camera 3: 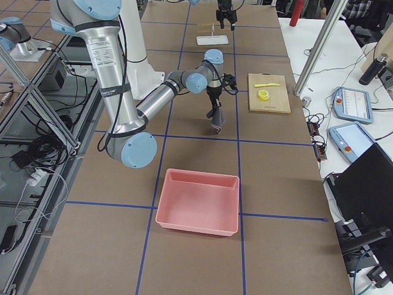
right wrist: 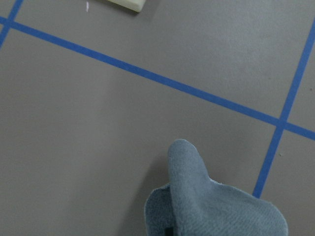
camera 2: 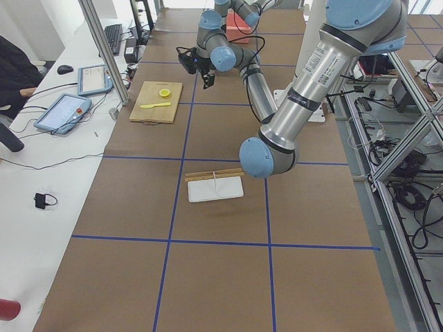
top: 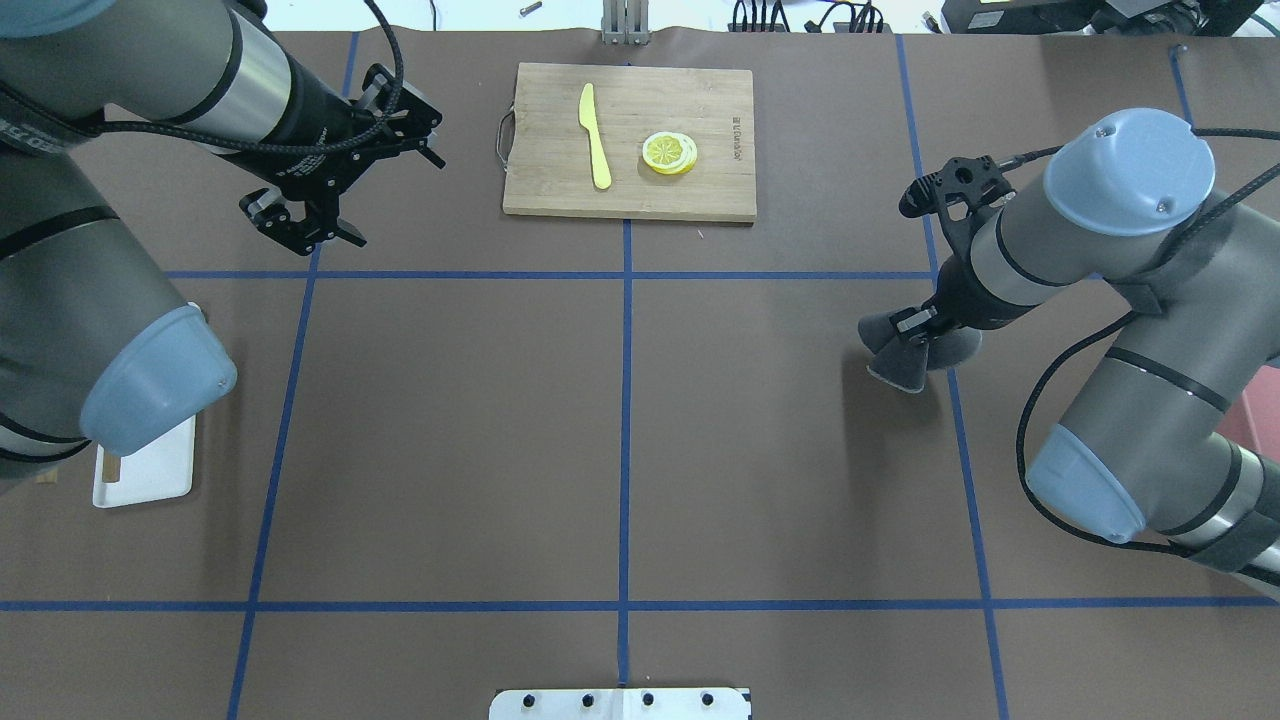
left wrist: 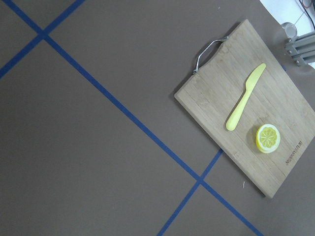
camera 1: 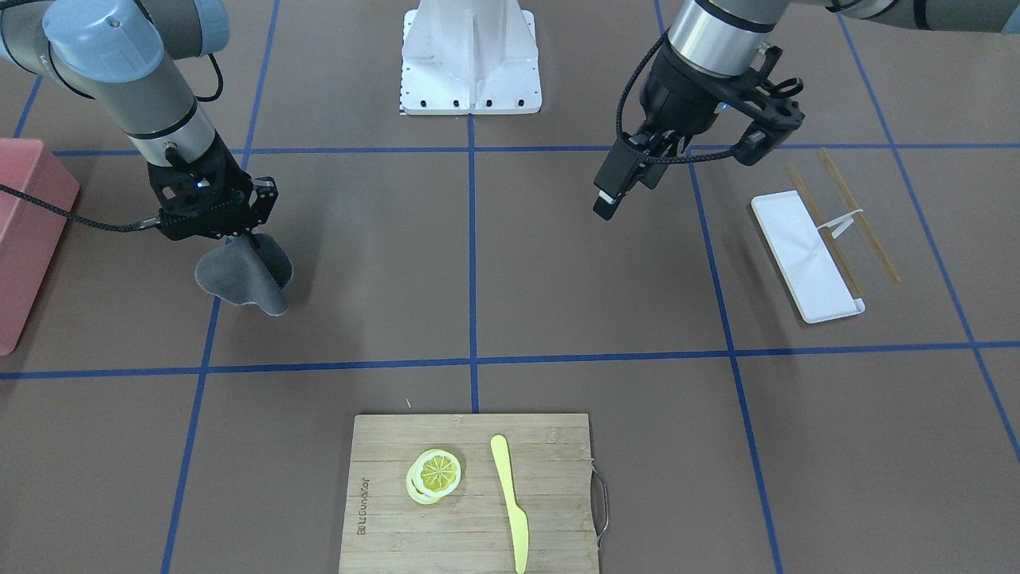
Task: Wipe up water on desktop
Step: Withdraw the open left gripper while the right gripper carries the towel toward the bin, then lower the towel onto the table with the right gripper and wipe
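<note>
Since the right fingers (camera 1: 245,233) are pinched shut on the grey cloth (camera 1: 239,279) dangling just beneath them over the counter (camera 1: 382,263), and the left fingers (top: 305,228) hang spread and empty, I'd press the cloth flat before sweeping, though no wet patch shows.

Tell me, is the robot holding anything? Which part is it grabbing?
Yes. The right gripper pinches the grey cloth by its bunched-up top, and the rest hangs down. The left gripper is open and holds nothing.
</note>
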Action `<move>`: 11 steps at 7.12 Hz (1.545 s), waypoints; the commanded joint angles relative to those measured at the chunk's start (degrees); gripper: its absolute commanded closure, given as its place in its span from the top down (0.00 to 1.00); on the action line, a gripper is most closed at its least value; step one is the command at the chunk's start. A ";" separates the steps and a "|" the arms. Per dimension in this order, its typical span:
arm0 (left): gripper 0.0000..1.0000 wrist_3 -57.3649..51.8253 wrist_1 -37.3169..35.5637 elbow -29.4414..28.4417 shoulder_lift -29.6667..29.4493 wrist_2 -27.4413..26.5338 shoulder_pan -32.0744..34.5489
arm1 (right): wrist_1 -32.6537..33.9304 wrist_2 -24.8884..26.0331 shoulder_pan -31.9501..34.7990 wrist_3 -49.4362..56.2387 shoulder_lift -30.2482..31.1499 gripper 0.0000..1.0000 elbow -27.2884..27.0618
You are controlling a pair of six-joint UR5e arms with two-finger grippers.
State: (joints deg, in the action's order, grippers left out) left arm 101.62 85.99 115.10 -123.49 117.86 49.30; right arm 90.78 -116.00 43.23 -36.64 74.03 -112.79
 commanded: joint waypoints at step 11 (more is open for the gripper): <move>0.98 -23.51 -2.66 8.88 16.48 0.44 6.92 | 1.41 -2.30 -14.36 -14.26 -3.36 0.00 1.85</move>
State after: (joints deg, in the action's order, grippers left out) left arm 85.58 83.54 120.28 -112.45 118.11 54.11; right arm 92.03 -118.13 24.13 -52.00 71.15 -112.93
